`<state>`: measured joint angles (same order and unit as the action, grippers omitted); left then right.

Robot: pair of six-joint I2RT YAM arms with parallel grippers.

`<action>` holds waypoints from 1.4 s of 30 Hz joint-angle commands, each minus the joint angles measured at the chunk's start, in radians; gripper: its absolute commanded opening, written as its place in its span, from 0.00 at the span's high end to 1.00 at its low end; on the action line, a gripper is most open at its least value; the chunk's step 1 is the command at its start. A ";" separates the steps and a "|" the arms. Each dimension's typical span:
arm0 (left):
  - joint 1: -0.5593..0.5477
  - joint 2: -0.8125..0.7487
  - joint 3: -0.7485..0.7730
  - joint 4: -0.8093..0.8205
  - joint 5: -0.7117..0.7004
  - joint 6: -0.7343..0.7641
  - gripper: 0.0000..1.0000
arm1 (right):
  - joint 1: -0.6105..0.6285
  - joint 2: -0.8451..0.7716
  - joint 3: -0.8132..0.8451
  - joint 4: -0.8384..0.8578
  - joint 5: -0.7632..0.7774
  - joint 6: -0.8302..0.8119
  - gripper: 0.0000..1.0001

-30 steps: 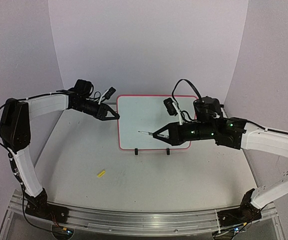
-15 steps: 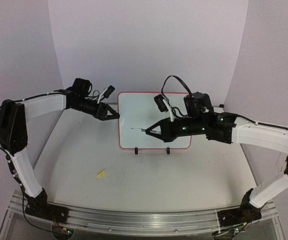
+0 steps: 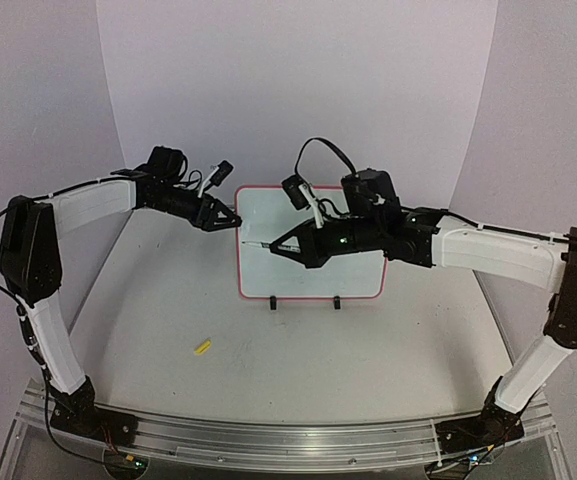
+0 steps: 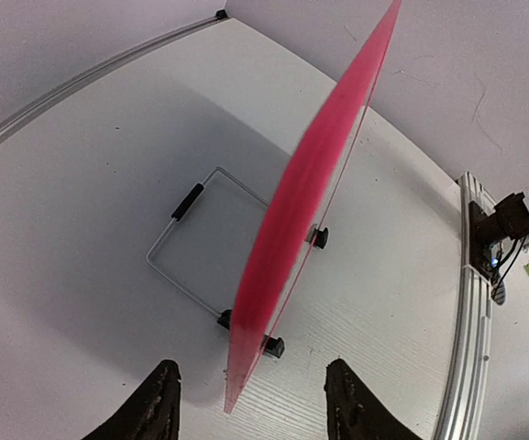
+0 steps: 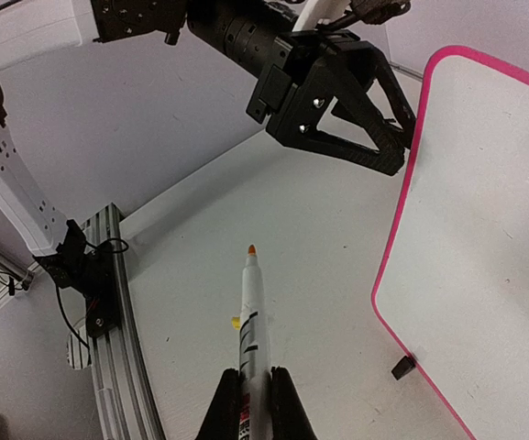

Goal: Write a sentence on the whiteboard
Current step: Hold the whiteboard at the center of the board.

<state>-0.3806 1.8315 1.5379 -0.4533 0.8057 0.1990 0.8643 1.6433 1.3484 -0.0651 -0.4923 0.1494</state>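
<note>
Straddling whiteboard (image 3: 308, 275) left edge: left jaws apart, one either side | right jaws clamped on marker (image 5: 250, 312), orange tip near that edge | whiteboard upright on table (image 3: 168, 300), between both jaws.

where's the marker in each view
top external: marker in front of the whiteboard, left part, tip pointing left.
left wrist: not in it.
right wrist: bottom centre, tip pointing up.
shared landmark: the whiteboard's pink frame.
</note>
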 commanded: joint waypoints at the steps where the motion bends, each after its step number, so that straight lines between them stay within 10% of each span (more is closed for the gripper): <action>1: -0.007 0.037 0.078 -0.008 0.011 0.039 0.53 | -0.025 0.024 0.061 0.018 -0.032 -0.026 1.00; 19: -0.044 0.037 0.038 -0.056 -0.051 0.186 1.00 | -0.071 0.068 0.137 -0.036 -0.062 -0.063 1.00; 42: -0.051 0.008 0.013 -0.082 -0.076 0.249 1.00 | -0.131 0.211 0.252 -0.105 -0.057 -0.142 1.00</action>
<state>-0.4327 1.8726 1.5616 -0.5056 0.8338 0.3976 0.7351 1.8298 1.5387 -0.1770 -0.5434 0.0250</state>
